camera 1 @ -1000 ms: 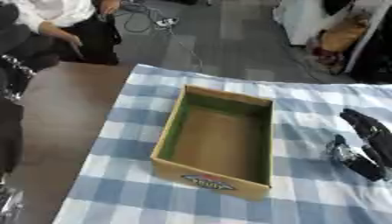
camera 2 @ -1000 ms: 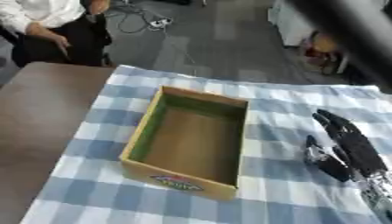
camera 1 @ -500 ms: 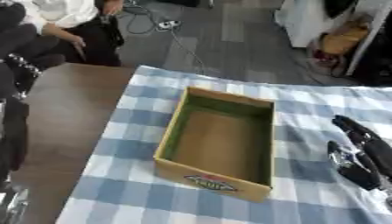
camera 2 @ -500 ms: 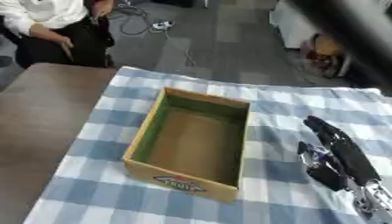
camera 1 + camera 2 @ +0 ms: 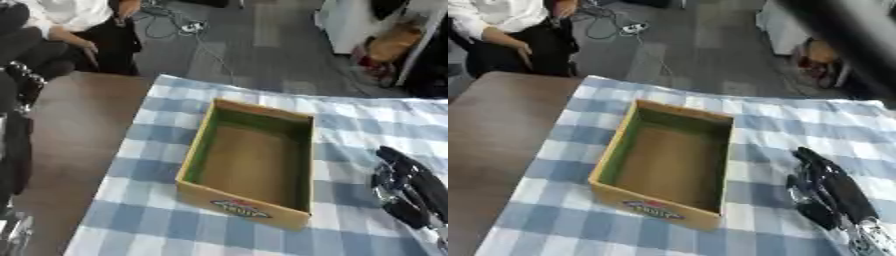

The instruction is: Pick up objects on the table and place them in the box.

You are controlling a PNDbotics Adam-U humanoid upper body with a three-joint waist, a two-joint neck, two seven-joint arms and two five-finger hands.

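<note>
While only one box [image 5: 667, 167] sat on the blue-and-white checked cloth [image 5: 570, 135], it was an open cardboard one with a green inner wall, a brown floor and a printed label on its near side; nothing lay inside it. One robot hand showed clearly, the right hand [image 5: 829, 192], black, lying just right of the box with fingers stretched out straight toward the far side, apart from the box wall. Something shiny and silvery [image 5: 798, 184] showed at the hand's box-side edge, too blurred to tell whether it was a loose object or part of the hand. No other loose object could be made out near the box. Left of the box, dark arm parts [image 5: 17, 130] ran along the picture edge, the left hand partly visible. Checked cloth covered the tabletop under the box; bare brown table [image 5: 492, 130] lay left of the box. Beyond the box: grey floor [image 5: 702, 55], one cable tangle [image 5: 619, 22], a white cabinet [image 5: 350, 25].
</note>
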